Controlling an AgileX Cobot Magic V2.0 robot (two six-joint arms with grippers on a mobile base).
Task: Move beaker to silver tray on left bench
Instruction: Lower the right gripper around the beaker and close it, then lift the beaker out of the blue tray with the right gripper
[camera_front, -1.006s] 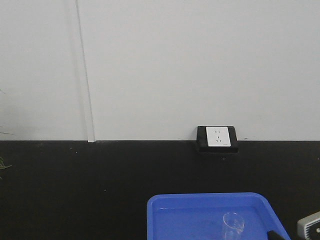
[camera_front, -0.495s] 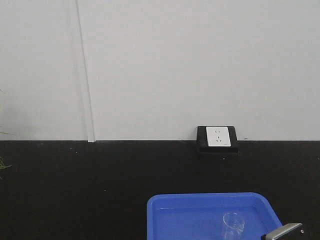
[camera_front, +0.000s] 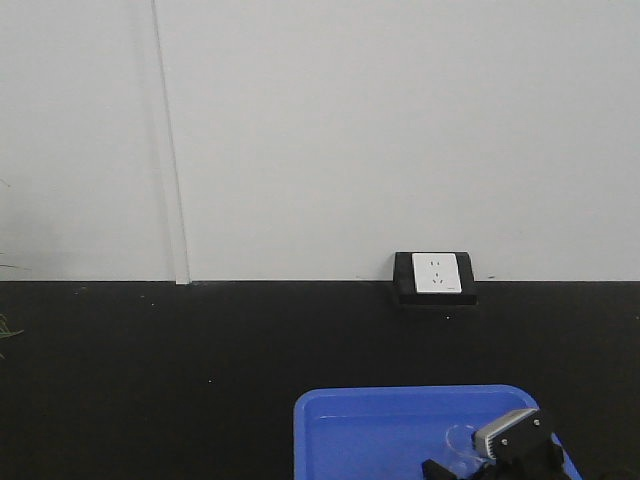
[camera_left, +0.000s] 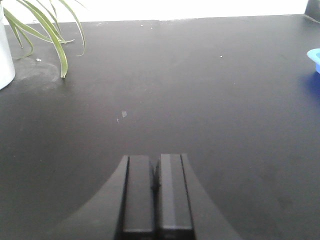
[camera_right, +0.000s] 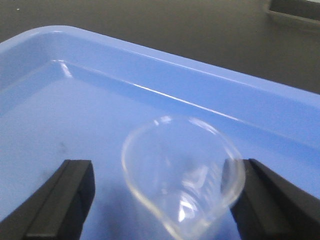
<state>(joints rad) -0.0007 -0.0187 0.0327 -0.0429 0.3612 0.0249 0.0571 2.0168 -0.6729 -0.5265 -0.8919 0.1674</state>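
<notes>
- Black countertop (camera_front: 200, 350) is topped by a blue tray (camera_right: 165, 65).
- The beaker (camera_right: 185, 170) is stood in that tray, between the parted jaws of the right gripper (camera_right: 162, 200); contact cannot be told.
- Jaws of the left gripper (camera_left: 156, 195) are pressed together above the countertop.

Front view facing wall socket (camera_front: 436, 273), left wrist low over black surface (camera_left: 200, 100), right wrist close on beaker (camera_right: 181, 167) in blue tray (camera_right: 150, 61), shared with front

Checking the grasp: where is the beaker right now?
In the right wrist view, the beaker stands in the blue tray, between the fingers of the open right gripper.
</notes>
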